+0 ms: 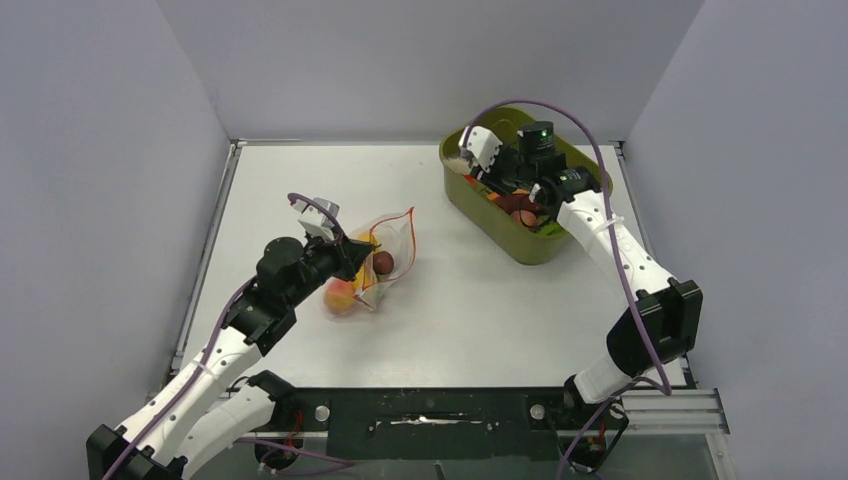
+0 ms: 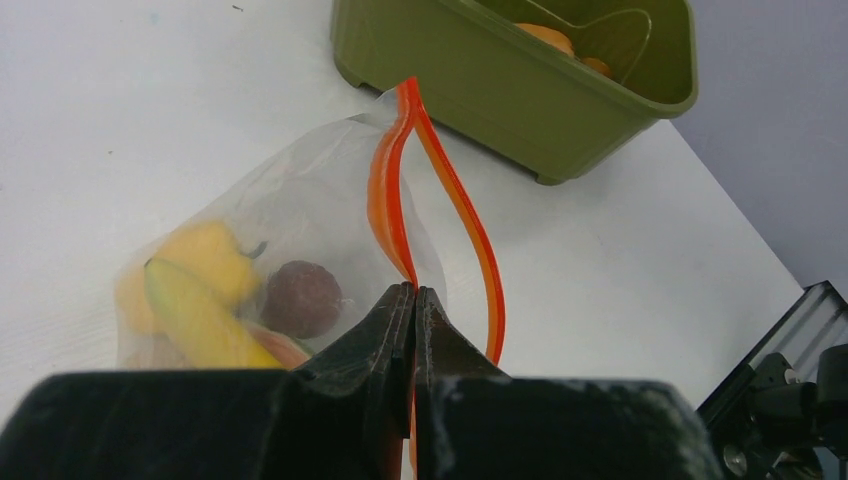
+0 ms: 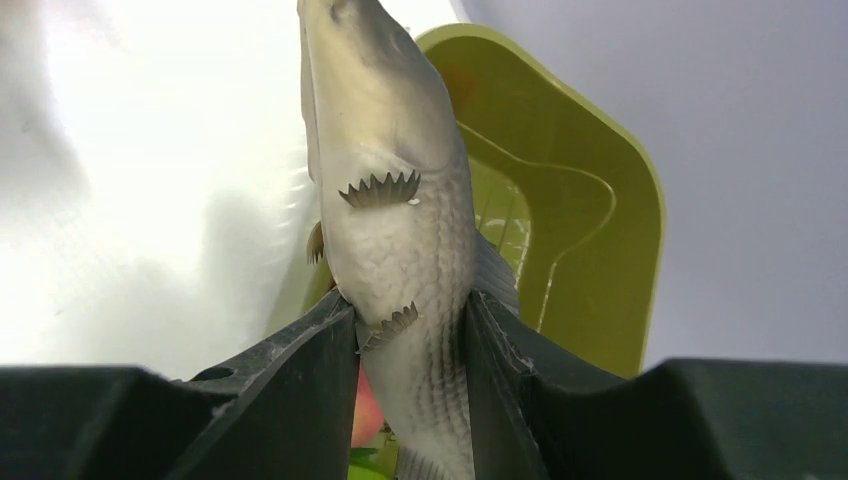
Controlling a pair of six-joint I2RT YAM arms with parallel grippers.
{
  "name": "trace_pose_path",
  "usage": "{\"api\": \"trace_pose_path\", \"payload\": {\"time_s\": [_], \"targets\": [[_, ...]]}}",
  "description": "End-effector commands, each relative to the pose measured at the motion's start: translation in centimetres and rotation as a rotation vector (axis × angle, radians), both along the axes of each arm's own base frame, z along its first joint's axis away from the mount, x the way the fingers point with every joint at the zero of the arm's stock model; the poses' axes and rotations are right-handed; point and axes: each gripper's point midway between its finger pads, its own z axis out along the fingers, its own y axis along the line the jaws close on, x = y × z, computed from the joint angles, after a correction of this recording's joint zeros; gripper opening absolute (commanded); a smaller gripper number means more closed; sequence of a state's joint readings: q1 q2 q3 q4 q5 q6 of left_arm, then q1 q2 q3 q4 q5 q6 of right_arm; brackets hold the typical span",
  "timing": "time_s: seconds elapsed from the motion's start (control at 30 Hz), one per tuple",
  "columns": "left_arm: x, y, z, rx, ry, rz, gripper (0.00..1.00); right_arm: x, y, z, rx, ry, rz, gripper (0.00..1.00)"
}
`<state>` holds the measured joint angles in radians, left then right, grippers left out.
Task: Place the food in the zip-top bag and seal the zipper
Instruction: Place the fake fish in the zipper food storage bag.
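The zip-top bag lies left of centre on the table with its mouth gaping. Inside it are food pieces: a yellow pepper, a banana, a dark purple piece and a peach. My left gripper is shut on one lip of the red-orange zipper; the other lip bows away to the right. My right gripper is shut on a grey-white toy fish, held above the olive-green tub.
The olive-green tub stands at the back right of the table and holds more toy food. Grey walls close in the table on three sides. A black rail runs along the near edge between the arm bases.
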<state>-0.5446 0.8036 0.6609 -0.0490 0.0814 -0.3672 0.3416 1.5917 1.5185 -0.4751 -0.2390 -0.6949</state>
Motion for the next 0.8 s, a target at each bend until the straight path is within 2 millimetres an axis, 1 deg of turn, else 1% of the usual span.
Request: {"api": "trace_pose_path", "payload": {"time_s": [0.0,0.13,0.3,0.4,0.53,0.67,0.77], "targets": [[-0.3,-1.4,3.5,-0.095,-0.059,-0.06,0.0,-4.1,1.8,2.0,-0.069,-0.051,0.14,0.1],[-0.4,-1.5,3.5,-0.096,-0.07,-0.07,0.0,-7.7,4.6,2.2,-0.122,-0.076,0.286,0.1],[-1.0,-1.7,4.0,-0.118,-0.089,-0.096,0.0,-11.0,7.3,2.2,-0.176,-0.106,0.397,0.11],[-1.1,-1.9,4.1,-0.125,-0.085,-0.106,0.0,-12.3,8.5,1.9,-0.242,-0.126,0.438,0.11],[-1.3,-2.0,4.2,-0.14,-0.08,-0.116,0.0,-13.8,9.9,0.4,-0.344,-0.118,0.49,0.12],[-1.6,-2.0,5.2,-0.184,-0.102,-0.116,0.0,-15.0,11.4,-0.7,-0.415,-0.122,0.531,0.12],[-1.6,-2.2,4.2,-0.187,-0.08,-0.12,0.0,-15.3,12.4,-1.2,-0.477,-0.155,0.559,0.12]]}}
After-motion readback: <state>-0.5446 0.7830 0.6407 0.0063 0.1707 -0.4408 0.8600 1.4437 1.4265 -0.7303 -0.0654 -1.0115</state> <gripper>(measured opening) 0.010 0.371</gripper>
